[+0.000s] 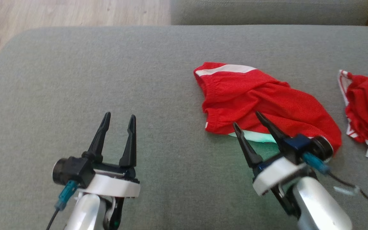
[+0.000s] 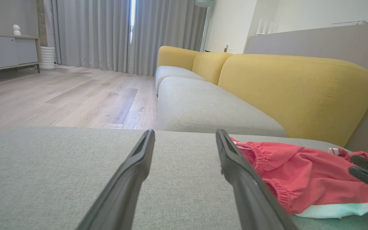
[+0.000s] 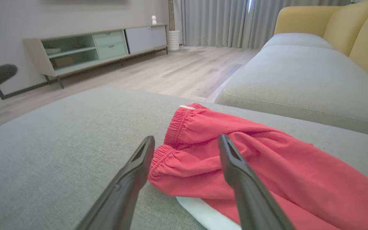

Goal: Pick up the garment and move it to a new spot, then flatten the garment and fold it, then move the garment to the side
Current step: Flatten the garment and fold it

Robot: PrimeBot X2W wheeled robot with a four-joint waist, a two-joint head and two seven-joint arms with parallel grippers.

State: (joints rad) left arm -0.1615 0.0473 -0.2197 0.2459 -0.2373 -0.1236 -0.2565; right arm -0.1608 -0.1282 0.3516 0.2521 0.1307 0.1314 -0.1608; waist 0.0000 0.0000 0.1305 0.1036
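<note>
A home living room: yellow sofa [image 2: 292,92], curtains [image 2: 91,32], sideboard [image 3: 91,48].

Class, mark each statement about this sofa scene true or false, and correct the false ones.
1. The left tool is open above the bare grey cushion, holding nothing. True.
2. The right tool is clamped on the red shorts. False: its jaws stand open, and its fingers point at the near edge of the shorts.
3. A second red garment lies to the right of the shorts, apart from them. True.
4. The shorts lie flat and neatly folded. False: they are bunched and wrinkled.
5. The floor is covered in blue carpet. False: it is pale wood.
</note>
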